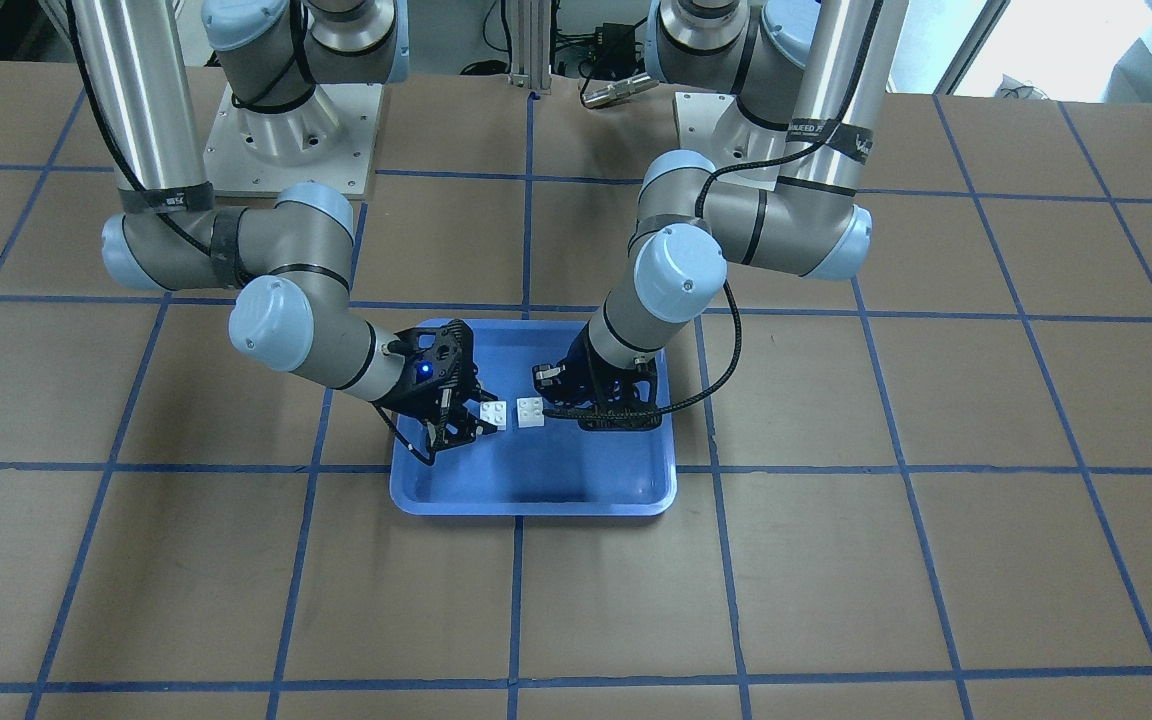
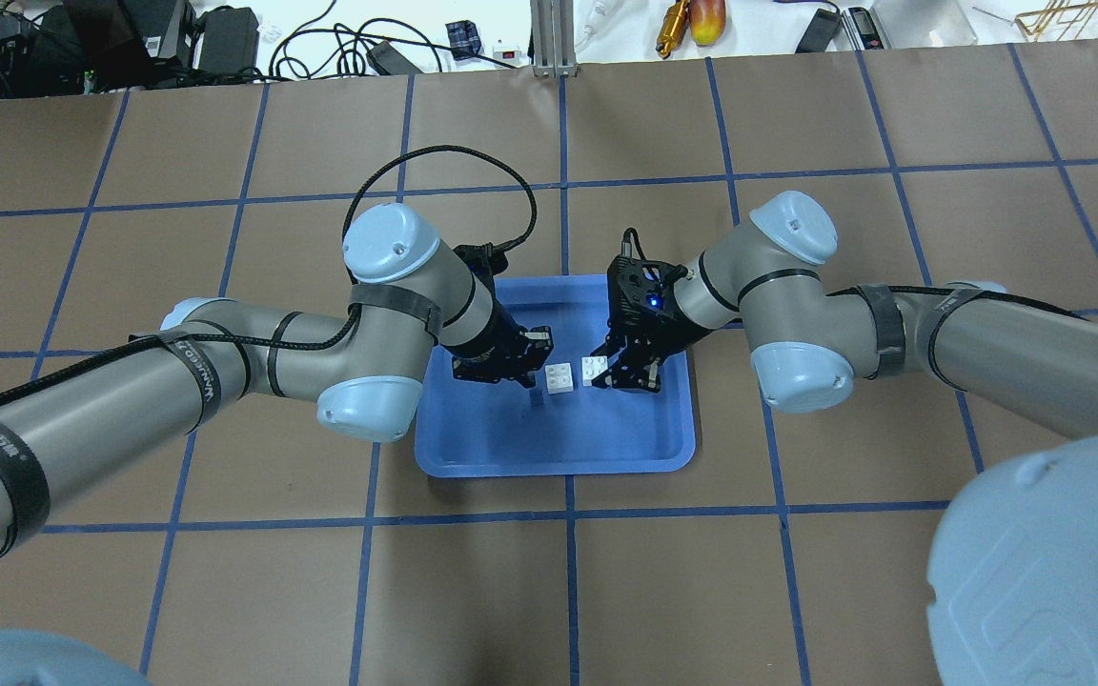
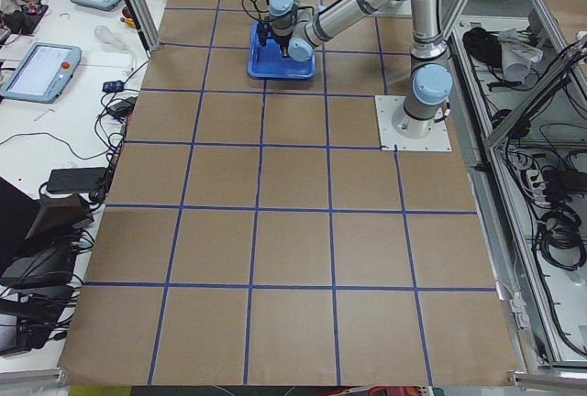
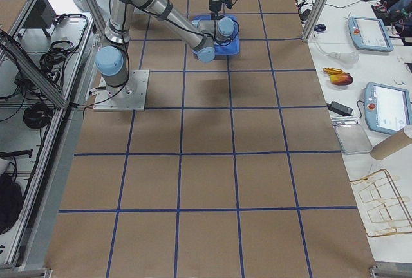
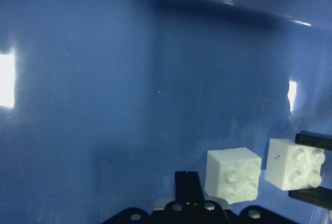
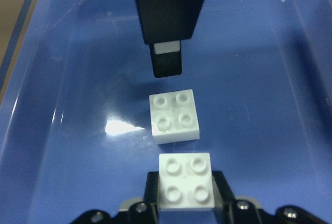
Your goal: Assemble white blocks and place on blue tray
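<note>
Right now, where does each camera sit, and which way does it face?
Front-facing: across the table, facing the robot; both arms show.
Overhead: behind the robot, looking forward and down; both arms reach over the blue tray.
Exterior left: table's end, left arm nearer.
Exterior right: opposite end, right arm nearer.
Left wrist: looks into the tray; both own fingers show.
Right wrist: likewise; right gripper grips one white block.
Both wrist views share that block and the other block.

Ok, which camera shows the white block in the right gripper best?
The right wrist view: the white block sits close, four studs clear, held in the right gripper. The left wrist view shows it about as large, but near the edge; overhead and front views, tiny; side views cannot resolve it.
</note>
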